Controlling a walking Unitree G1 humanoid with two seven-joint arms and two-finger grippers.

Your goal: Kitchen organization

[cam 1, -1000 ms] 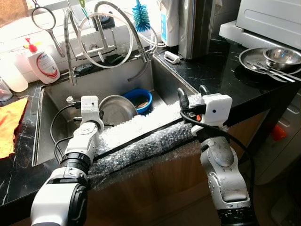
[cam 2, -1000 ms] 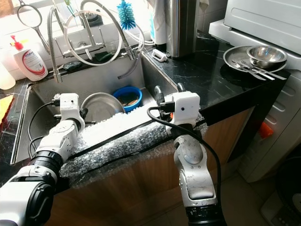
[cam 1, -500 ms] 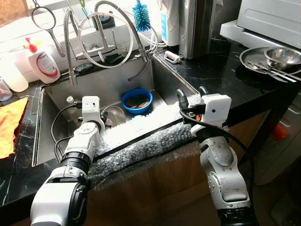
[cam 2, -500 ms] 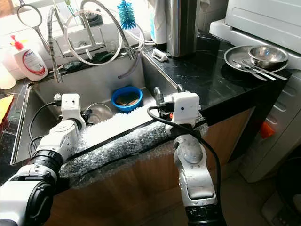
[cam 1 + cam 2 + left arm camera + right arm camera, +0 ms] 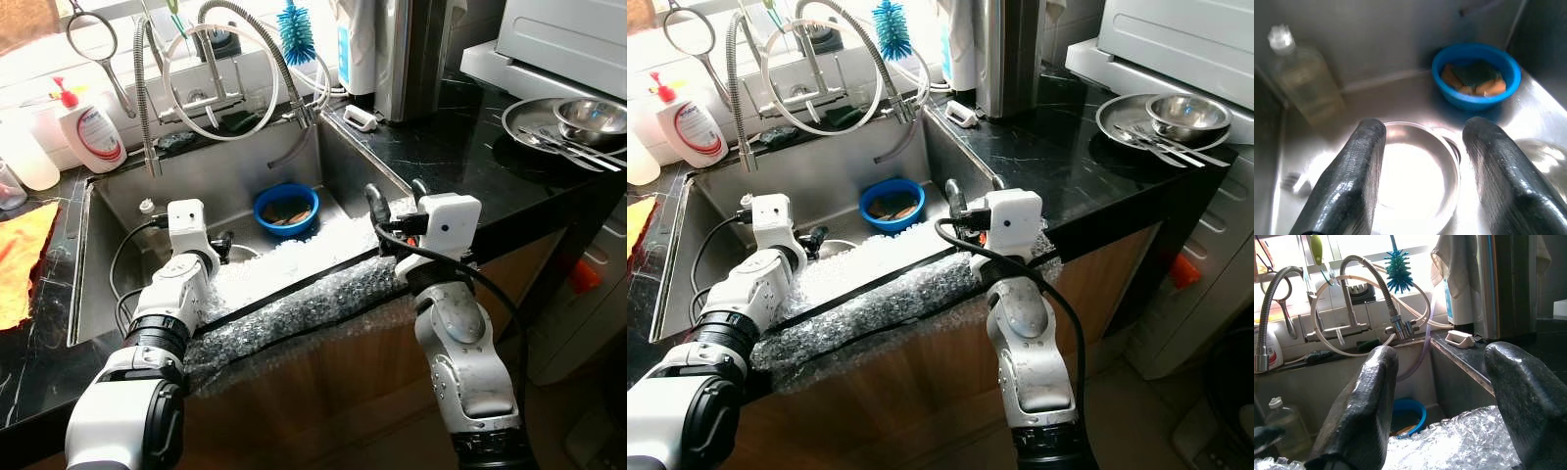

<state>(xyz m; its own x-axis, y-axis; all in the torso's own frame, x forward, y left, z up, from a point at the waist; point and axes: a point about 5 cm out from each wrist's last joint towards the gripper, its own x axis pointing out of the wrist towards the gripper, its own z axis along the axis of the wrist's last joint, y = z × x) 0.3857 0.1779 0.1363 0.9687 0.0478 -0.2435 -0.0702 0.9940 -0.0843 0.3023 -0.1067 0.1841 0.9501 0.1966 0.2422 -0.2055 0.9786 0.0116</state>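
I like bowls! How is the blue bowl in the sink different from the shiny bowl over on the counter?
The blue bowl is blue and dull-looking; the shiny bowl is bare silver metal. The blue bowl sits down on the sink floor with sponges inside; the shiny bowl rests on a metal plate with cutlery beside it. Both are round and upright.

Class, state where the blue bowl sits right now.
The blue bowl sits inside the sink, toward its back right, just beyond the open left gripper.
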